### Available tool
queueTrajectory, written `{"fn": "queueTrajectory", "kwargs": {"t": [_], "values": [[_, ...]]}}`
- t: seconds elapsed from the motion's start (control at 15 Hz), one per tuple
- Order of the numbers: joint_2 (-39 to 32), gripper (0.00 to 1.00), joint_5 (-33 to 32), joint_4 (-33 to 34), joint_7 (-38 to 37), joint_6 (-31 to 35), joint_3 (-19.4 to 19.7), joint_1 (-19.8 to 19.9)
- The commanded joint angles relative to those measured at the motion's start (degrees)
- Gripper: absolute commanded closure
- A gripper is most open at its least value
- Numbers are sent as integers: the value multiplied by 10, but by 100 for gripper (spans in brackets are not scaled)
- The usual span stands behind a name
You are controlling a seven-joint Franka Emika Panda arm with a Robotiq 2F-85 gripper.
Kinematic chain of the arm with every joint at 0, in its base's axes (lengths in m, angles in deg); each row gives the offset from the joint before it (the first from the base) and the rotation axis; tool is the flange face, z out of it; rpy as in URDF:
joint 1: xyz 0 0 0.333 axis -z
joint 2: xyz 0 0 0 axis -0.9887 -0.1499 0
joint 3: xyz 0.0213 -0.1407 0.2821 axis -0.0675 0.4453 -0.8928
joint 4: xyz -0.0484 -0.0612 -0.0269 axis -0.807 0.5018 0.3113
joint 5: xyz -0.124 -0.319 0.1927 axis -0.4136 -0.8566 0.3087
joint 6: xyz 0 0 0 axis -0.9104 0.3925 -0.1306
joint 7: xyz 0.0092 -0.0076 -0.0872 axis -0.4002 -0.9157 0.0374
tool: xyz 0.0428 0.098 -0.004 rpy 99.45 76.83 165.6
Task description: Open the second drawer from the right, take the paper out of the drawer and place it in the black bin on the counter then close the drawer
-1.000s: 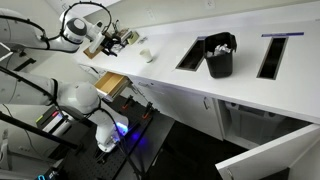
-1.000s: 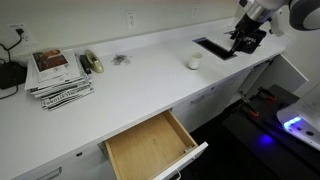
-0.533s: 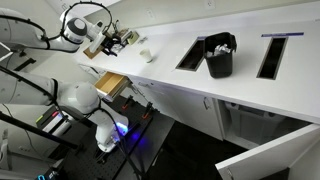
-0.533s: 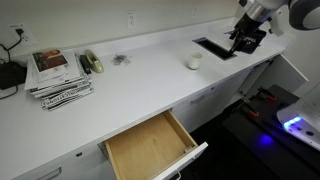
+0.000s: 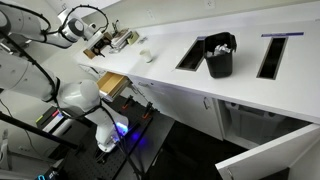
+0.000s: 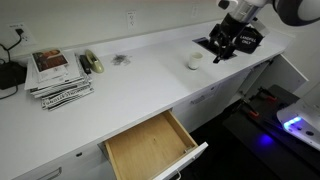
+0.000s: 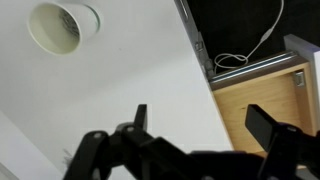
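The drawer stands pulled out under the counter; its tan wooden box looks bare. The black bin sits on the counter between two dark framed slots. Pale patches show at its mouth, too small to identify. The paper shows nowhere as a separate thing. My gripper hovers over the counter by the open drawer, to the left of a white cup. In the wrist view my gripper is open, with only white counter and tan wood between the fingers. It also shows at the counter's far left end.
A white cup stands on the counter. Beyond the counter's edge lie a dark gap with a cable and a flat tan wooden surface. Magazines are stacked far left. A white cabinet door hangs open.
The gripper has moved left along the counter and turned at the wrist. It stays open. The drawer and the bin have not moved.
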Motion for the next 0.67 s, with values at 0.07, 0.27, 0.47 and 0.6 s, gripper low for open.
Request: {"fn": "queueTrajectory", "kwargs": {"t": [0.07, 0.27, 0.47, 0.6], "values": [[-110, 0, 53, 106, 87, -13, -44, -40], [-161, 0, 75, 154, 149, -20, -84, -48], [-205, 0, 80, 190, 199, -30, -129, -51], [-231, 0, 77, 208, 232, -38, -158, -52]]}}
